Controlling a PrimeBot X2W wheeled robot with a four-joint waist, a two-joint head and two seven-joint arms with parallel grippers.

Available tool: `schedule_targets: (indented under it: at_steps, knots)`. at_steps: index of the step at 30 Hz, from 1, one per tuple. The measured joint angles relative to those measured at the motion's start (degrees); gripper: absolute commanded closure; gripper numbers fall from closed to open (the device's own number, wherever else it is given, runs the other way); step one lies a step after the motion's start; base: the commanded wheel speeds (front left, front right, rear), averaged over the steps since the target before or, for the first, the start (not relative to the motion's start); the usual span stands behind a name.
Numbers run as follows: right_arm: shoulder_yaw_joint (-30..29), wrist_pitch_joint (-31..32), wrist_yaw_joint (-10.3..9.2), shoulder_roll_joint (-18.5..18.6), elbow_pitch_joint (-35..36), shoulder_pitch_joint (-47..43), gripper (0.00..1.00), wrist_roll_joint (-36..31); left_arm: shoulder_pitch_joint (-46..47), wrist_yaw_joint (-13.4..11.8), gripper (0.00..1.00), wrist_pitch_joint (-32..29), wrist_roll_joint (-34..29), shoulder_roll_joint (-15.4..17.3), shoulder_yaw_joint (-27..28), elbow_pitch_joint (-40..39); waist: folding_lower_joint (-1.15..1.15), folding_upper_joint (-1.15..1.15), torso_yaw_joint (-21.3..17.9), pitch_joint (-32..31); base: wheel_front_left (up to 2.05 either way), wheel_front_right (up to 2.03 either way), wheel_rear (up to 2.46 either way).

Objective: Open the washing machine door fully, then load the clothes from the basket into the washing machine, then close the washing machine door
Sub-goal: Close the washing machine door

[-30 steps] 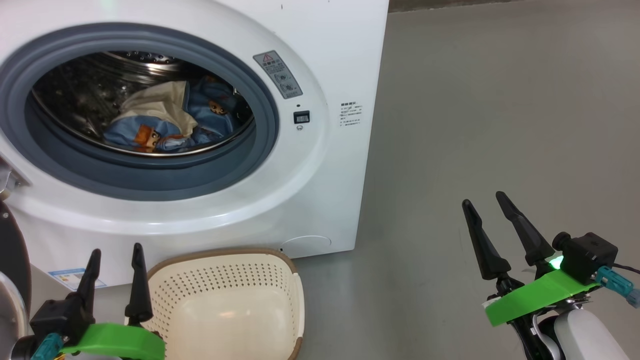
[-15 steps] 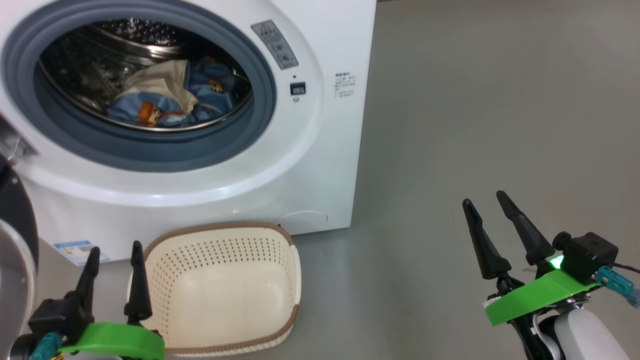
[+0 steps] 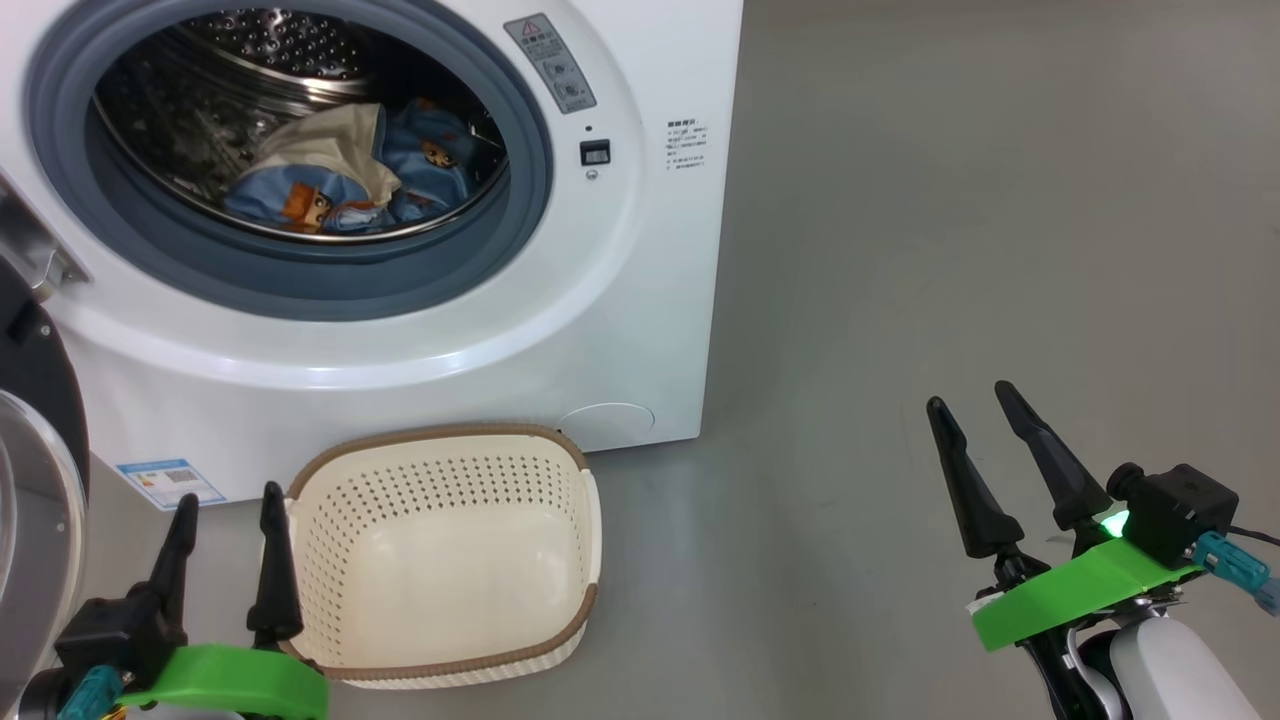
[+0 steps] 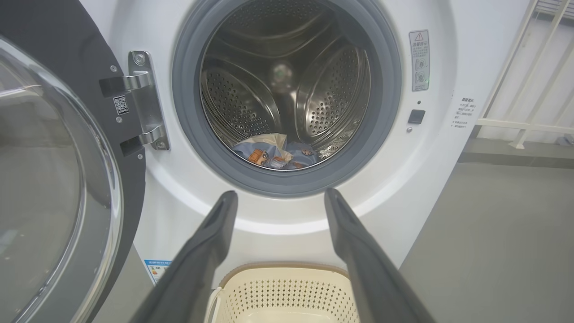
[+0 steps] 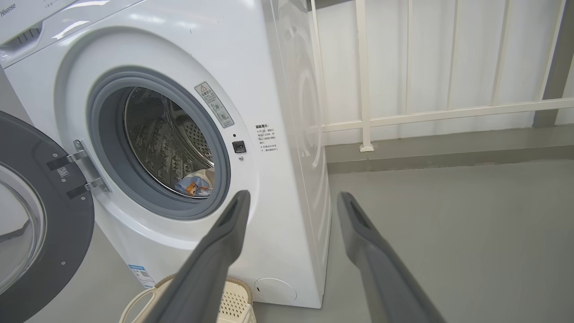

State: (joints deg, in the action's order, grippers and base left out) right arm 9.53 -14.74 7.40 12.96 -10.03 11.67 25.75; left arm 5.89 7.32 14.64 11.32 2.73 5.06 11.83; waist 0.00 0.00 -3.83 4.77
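Closest to you, your left fingers [image 3: 272,560] stand spread and released, grasping nothing. In the head view they overlap the left edge of the small cream plastic basket with perforated sides and a brown woven-look rim [image 3: 440,432]. They do not touch it. Your right fingers [image 3: 962,480] are likewise apart and hold nothing. They hang over the smooth grey floor [image 3: 950,200], well apart from the basket.

The basket sits upright on that floor, just in front of the lower front panel of the big white boxy front-loading washing machine [image 3: 640,330]. On the machine's left, the large round door with a glossy black rim and a bulging clear glass centre [image 4: 54,170] is swung wide open on its steel hinge [image 4: 145,101].

Past the grey rubber ring [image 3: 300,290], the light-blue clothes printed with orange-brown cartoon figures, with some cream fabric among them [image 3: 330,185], lie in the bottom of the perforated steel drum [image 3: 250,50].

Beyond the machine's right side stands a white railing [image 5: 448,114].
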Motion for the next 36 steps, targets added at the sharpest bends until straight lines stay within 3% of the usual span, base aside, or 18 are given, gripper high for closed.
schedule_targets:
  at_steps: [21, 36]
  knots:
    - [0.1, 0.0, 0.0, -0.04, -0.22, 0.0, 0.0, 0.0, 0.0, 0.0, 0.0, 0.0, -0.01, -0.04, 0.09, 0.01, 0.0, 0.0, 0.87, -0.62, 0.0, 0.0, 0.0]
    - [0.8, 0.0, 0.0, -0.03, -0.46, -0.06, 0.0, 0.01, -0.16, -0.05, 0.0, 0.0, -1.03, -0.19, -0.12, 0.01, 0.0, 0.0, 7.02, -1.68, 0.0, 0.0, 0.0]
